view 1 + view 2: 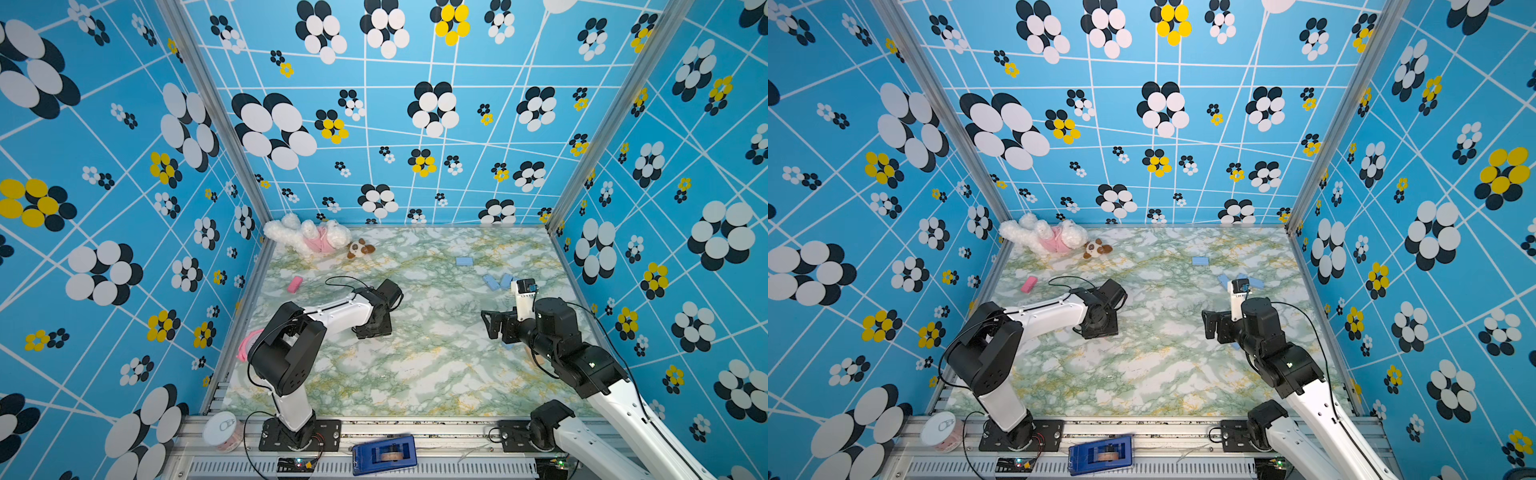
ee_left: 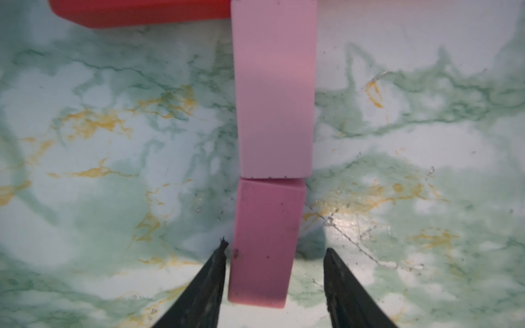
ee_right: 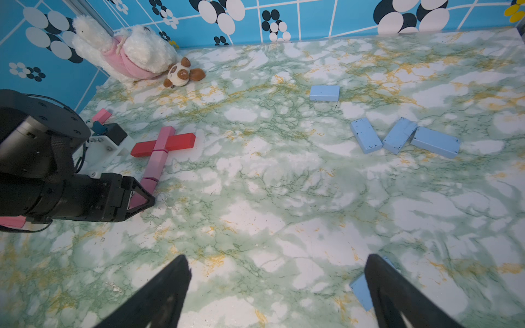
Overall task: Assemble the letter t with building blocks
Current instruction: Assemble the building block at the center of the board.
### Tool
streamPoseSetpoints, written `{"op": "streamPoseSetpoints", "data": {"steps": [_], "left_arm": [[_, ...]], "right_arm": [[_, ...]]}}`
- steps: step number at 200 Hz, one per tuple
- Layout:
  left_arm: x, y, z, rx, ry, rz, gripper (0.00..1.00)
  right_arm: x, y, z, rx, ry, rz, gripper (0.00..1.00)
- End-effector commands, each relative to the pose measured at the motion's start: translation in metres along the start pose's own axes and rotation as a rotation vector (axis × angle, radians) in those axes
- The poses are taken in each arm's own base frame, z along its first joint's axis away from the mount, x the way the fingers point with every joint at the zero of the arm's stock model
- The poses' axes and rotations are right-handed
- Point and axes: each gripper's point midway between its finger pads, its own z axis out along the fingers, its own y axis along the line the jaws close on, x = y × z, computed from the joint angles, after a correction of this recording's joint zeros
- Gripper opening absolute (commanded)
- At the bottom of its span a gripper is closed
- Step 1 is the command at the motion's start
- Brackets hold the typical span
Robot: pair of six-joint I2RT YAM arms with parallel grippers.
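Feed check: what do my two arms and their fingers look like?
Both arms mix white link shells with black joint housings: left arm, right arm. Thin black cables loop along each. The fingers are black, tapering to points.

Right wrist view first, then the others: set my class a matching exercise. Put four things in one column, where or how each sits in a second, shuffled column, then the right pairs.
Things
1. red blocks
2. white plush toy
3. left gripper
4. lone light blue block

Places or states
A. open, jaws either side of the end pink block
B. lying flat on its own, touching nothing
C. crossbar on both sides of the pink column
D. in the far corner

Pairs: 1-C, 2-D, 3-A, 4-B
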Motion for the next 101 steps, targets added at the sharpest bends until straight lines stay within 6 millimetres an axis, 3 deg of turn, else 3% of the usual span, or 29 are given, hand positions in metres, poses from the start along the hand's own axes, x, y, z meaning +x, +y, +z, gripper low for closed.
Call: {"op": "streamPoseSetpoints", "data": {"steps": [1, 101], "left_arm": [[0.0014, -0.0012, -0.0052, 0.014, -0.005, -0.015, 0.57], [-0.0039, -0.0089, -0.0074, 0.038, -0.016, -0.018, 0.55]], "right_arm": [[0.0034, 0.0003, -0.0004, -0.001, -0.001, 0.011, 0.99], [0.0043, -0.0002, -0.0002, 0.000, -0.001, 0.013, 0.99]]}}
